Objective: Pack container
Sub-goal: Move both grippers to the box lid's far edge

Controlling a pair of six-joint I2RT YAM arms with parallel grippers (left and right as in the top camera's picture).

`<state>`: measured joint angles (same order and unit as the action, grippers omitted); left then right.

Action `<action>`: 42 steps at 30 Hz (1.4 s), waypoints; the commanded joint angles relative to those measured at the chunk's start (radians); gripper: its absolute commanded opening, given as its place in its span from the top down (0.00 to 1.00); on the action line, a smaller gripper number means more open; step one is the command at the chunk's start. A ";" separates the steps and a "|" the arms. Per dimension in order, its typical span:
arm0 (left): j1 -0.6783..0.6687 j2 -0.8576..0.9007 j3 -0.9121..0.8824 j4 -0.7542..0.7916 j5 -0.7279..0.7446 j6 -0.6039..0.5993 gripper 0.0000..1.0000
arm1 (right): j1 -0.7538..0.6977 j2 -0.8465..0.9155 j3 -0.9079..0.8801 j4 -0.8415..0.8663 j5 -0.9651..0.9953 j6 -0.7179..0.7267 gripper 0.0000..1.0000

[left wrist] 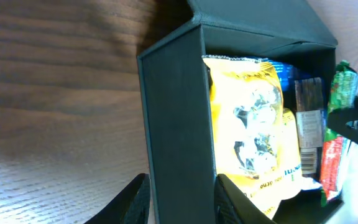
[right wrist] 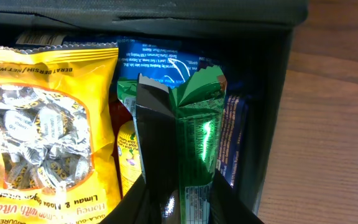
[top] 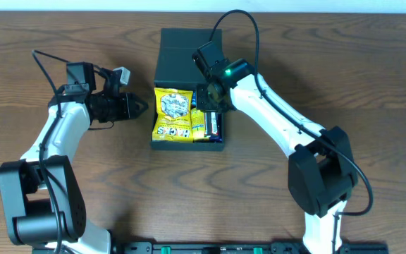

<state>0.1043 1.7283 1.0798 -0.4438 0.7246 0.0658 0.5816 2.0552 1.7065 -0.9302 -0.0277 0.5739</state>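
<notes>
The right claw (right wrist: pixel 188 186) is closed narrowly on a crinkled green foil snack packet (right wrist: pixel 197 118), which is gripped near its lower end with the crimped top pointing away from the wrist. Directly beyond the claw lies the container (top: pixel 187 147), a dark teal-black matte rectangular box whose hinged flap lid (top: pixel 180 55) is thrown back on the far side. Seen from overhead, the right claw (top: pixel 213 97) is poised over the box's right-hand half.

To the claw's left, a large glossy yellow sweet bag (right wrist: pixel 42 137) is seen filling that side of the box. Just ahead, a blue plastic packet (right wrist: pixel 160 62) is tucked against the far wall, and to the claw's right a slim dark navy bar (right wrist: pixel 235 137) is laid along the right wall.

The green packet's long axis is judged to run parallel to the container's long axis and to the bar. The gap between yellow bag and bar is therefore thought to be reachable by a straight lowering rather than a turn. Whether the packet is touching the contents below cannot be told.

The left claw (top: pixel 139 107) is open only narrowly and holds nothing. The container's left wall (left wrist: pixel 176 124) is framed just ahead of its fingers (left wrist: pixel 135 199), outside the box. The right arm is plainly the nearer to the packing spot.
</notes>
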 commanded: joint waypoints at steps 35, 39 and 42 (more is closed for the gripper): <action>-0.008 0.009 0.185 0.105 -0.059 -0.154 0.95 | -0.301 0.017 0.277 -0.243 0.023 -0.214 0.99; -0.007 0.030 0.187 0.151 -0.227 -0.312 0.95 | -0.358 0.053 0.207 -0.057 -0.206 -0.284 0.99; -0.016 0.080 0.213 0.206 -0.237 -0.376 0.95 | -0.402 0.130 0.206 0.045 -0.337 -0.283 0.98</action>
<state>0.0971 1.7565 1.2583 -0.2531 0.5568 -0.2066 0.2176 2.1204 1.9278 -0.9066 -0.2073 0.3241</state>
